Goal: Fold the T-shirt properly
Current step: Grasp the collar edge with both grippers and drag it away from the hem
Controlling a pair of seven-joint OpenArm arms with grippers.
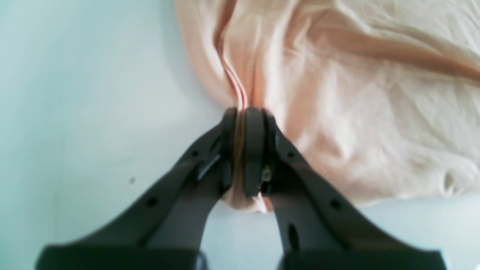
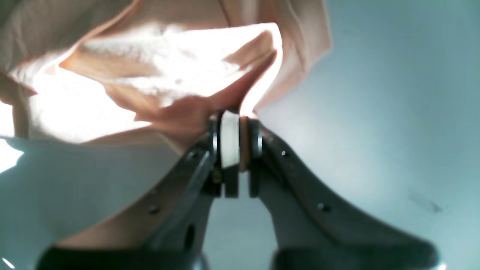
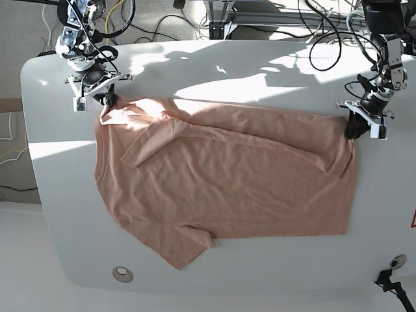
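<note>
The left gripper (image 1: 243, 112) is seen clamped on a bunched edge of the T-shirt (image 1: 337, 93), with salmon fabric pinched between the dark pads (image 1: 255, 150) and a small fold hanging out below them. In the base view this gripper (image 3: 354, 127) is placed at the shirt's far corner on that view's right, above the table (image 3: 260, 71) surface. The right gripper (image 2: 234, 120) is likewise closed on cloth; a thin layer of the T-shirt (image 2: 150, 75) is held between its pads, one of which is white (image 2: 229, 138). In the base view it (image 3: 104, 101) is set at the opposite far corner. The T-shirt (image 3: 227, 175) is spread wrinkled across the white table between the two grippers, one sleeve folded over the body, another sleeve pointing toward the near edge. Cables (image 3: 325, 32) are seen beyond the table.
</note>
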